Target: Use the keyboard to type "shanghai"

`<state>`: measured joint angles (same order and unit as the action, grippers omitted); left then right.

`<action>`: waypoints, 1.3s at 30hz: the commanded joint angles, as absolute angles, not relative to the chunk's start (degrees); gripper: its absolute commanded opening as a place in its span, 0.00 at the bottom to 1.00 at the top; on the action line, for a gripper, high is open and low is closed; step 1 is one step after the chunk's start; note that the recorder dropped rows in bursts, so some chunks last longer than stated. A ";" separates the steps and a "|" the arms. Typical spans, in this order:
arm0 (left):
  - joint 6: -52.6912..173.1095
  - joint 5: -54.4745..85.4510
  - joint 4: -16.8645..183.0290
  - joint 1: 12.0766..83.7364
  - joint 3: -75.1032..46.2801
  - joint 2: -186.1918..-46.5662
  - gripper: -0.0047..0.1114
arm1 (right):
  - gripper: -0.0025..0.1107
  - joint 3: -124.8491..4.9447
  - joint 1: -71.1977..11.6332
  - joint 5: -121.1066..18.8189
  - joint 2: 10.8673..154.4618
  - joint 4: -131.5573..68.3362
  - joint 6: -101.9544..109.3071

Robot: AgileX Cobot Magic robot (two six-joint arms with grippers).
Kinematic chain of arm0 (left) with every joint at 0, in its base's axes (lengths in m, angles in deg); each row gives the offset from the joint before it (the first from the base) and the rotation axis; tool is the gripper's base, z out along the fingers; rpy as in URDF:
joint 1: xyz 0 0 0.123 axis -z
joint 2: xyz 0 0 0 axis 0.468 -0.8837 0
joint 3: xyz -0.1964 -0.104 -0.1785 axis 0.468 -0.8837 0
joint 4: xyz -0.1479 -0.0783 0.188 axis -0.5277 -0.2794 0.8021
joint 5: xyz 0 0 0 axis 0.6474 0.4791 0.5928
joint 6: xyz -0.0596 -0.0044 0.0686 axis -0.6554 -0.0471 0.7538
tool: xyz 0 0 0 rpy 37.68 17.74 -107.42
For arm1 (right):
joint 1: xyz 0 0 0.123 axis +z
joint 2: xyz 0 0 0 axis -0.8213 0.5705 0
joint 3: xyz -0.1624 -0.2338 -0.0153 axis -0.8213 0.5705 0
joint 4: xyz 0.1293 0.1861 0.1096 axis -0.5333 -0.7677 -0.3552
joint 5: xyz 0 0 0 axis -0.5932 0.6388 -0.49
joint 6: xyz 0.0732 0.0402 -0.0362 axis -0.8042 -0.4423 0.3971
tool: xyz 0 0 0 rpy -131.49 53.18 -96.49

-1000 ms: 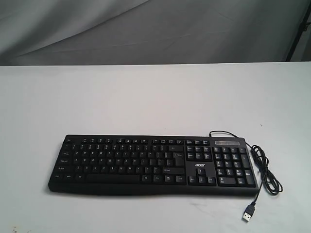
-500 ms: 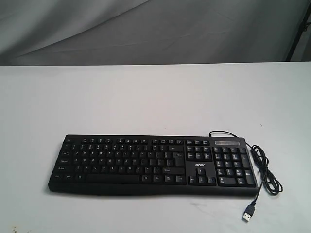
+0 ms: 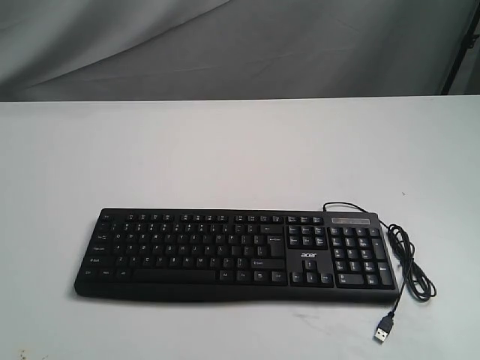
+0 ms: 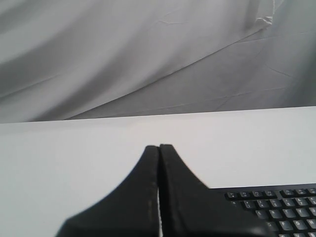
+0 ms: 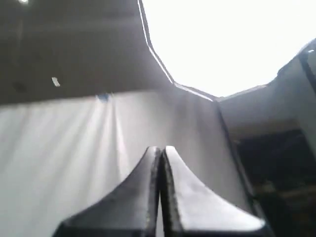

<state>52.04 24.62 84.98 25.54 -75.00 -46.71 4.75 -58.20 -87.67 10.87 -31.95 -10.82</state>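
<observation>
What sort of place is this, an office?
Probably a lab test bench rather than an office: a white table, a grey cloth backdrop hung behind it, and a lone keyboard whose USB plug lies unconnected.

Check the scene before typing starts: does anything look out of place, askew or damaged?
One thing: the black USB cable of the long flat black keyboard loops loosely beside the number pad, and its silver plug lies free on the white table, connected to nothing. The keyboard itself lies flat, with no visible damage.
</observation>
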 commanded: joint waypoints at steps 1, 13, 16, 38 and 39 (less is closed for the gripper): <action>51.88 24.27 84.98 25.90 -75.10 -46.57 0.04 | 0.02 2.38 -58.61 -95.66 11.25 -29.18 -25.53; 51.88 24.27 84.98 25.90 -75.10 -46.57 0.04 | 0.02 -42.14 -58.61 -55.44 49.32 4.94 -28.96; 51.88 24.27 84.98 25.90 -75.10 -46.57 0.04 | 0.02 -53.30 -58.61 -39.08 59.09 14.02 -25.42; 51.88 24.27 84.98 25.90 -75.10 -46.57 0.04 | 0.02 -89.83 -45.23 9.21 99.19 -55.64 49.06; 51.88 24.27 84.98 25.90 -75.10 -46.57 0.04 | 0.02 -89.83 -42.32 9.21 101.05 -54.63 48.88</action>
